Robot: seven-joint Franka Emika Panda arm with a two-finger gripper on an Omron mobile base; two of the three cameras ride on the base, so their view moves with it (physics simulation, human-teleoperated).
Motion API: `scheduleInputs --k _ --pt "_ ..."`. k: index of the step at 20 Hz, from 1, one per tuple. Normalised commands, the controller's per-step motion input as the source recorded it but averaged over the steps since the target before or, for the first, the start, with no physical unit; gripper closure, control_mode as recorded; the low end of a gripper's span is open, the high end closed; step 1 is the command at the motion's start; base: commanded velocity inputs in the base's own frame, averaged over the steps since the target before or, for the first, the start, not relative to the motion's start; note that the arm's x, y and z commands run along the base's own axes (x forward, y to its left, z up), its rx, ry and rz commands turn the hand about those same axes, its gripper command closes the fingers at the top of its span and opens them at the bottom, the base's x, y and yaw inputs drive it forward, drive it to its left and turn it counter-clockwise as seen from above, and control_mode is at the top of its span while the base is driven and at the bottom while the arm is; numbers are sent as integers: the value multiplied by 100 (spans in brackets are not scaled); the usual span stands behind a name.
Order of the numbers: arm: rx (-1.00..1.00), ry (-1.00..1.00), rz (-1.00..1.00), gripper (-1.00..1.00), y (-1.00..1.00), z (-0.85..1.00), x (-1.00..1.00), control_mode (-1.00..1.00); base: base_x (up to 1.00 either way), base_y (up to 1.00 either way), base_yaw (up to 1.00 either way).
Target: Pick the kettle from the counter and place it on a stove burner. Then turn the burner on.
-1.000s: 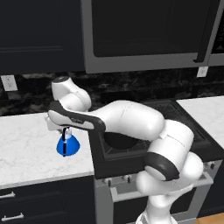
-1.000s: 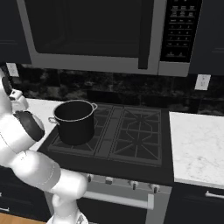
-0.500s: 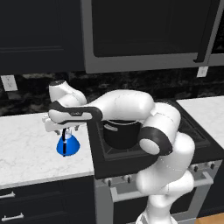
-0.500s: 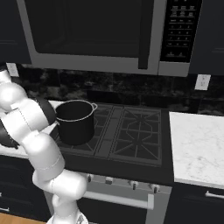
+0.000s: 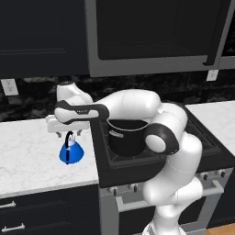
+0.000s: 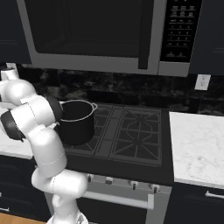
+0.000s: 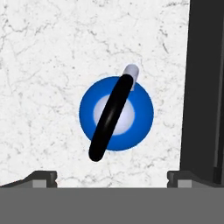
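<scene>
- Hand view looked straight down on the kettle (image 7: 116, 114): a round, glossy bright-blue body with a paler disc at its centre, a thick black arched handle crossing it on a slant, and a small pale grey spout poking out at one end of that handle.
- From the left base view the kettle (image 5: 71, 151) showed as a small smooth cone, upright, its black handle rising from the top.
- It stood on the counter (image 5: 27, 151), a flat white marble-look slab with faint grey veins, near the slab's edge beside the stove.
- The gripper (image 5: 68, 132) hung directly above the kettle, its jaws spread wide with one finger on either side of the handle; I could not tell whether the tips touched it, and nothing was pinched between them.
- In the hand view the two dark fingertips (image 7: 41, 177) sat far apart at the bottom, with the kettle centred between and beyond them.
- A large black cylindrical pot (image 6: 76, 122) with a pale rim and side handles sat on the front left stove burner (image 6: 81, 146).
- Matte black cast-iron grates (image 6: 138, 131) criss-crossed the remaining burners, which were bare.
- A dark glossy microwave (image 6: 94, 33) hung above the stove.
</scene>
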Motion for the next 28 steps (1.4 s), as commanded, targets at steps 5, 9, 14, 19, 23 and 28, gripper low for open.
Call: scheduleInputs --k 5,9,14,19,23,28 --pt "0 0 -3 -100 0 -15 13 -100 0 0 0" --pt "0 2 -1 -100 0 -15 2 -100 0 0 0" --pt "0 6 0 -100 0 -16 1 -100 0 0 0" --pt "0 3 0 -100 0 -16 2 -100 0 0 0" --pt "0 0 0 -100 0 -21 8 -100 0 0 0" --pt "0 0 0 -100 5 -8 15 -100 0 0 0"
